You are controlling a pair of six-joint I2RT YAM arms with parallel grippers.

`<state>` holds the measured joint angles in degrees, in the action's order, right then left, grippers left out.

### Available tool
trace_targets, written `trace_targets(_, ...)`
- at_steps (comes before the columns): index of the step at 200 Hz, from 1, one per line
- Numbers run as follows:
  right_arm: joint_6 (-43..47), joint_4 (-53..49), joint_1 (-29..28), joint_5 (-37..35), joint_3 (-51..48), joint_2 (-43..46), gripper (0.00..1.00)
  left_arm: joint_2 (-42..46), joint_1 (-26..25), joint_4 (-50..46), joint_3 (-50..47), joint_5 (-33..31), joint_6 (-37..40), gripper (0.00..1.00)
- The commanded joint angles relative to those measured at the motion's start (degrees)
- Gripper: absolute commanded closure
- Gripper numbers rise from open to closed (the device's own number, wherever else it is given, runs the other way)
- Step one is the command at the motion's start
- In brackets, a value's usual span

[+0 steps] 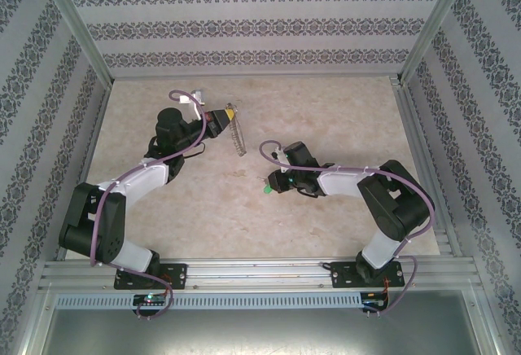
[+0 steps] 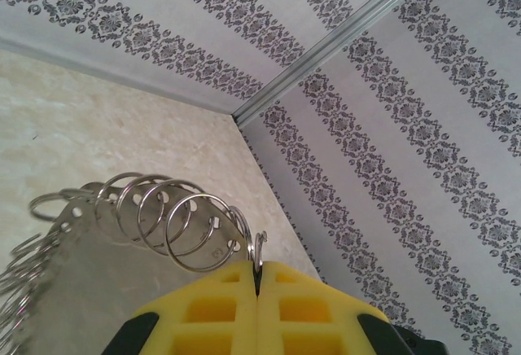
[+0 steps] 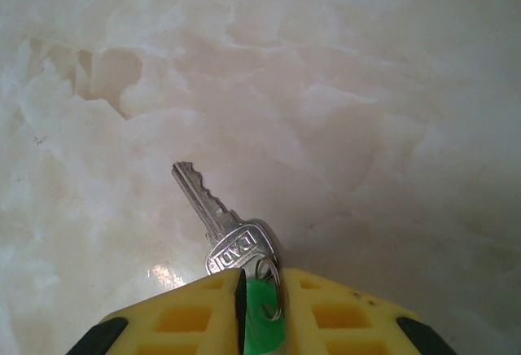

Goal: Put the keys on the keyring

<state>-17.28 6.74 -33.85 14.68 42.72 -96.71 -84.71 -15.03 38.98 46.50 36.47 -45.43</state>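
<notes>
Over the counter, left of centre and toward the far side, the keyring is being clamped at its rim by the left fingers, which are pressed fully together. Near the centre, the key is being rested blade-flat on the counter. Its green tag is being enclosed by the narrowly set right fingers; a firm grip cannot be confirmed.

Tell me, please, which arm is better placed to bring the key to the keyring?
Right: the right gripper sits at the key on the table, the green tag between its fingers. The left gripper is shut on the keyring, so it likely serves as holder.
</notes>
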Motion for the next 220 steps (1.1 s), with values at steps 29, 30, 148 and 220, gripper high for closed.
trace_targets(29, -0.8, 1.3, 0.8, 0.9, -0.2, 0.3, 0.83, 1.4, -0.9, 2.3, -0.4, 1.2, 1.4, 1.00)
trace_targets(30, -0.7, 1.3, 0.7, 0.8, -0.1, 0.3, 0.83, 1.4, -0.9, 2.3, -0.4, 1.2, 1.4, 1.00)
trace_targets(148, -1.3, 2.7, 1.6, 2.9, 1.2, -1.5, 0.86, 1.5, -1.0, 2.0, -0.5, 1.5, 1.7, 1.00)
trace_targets(220, -1.5, 3.4, 1.7, 3.9, 1.4, -2.0, 0.86, 1.6, -1.1, 1.8, -0.3, 1.4, 1.9, 1.00)
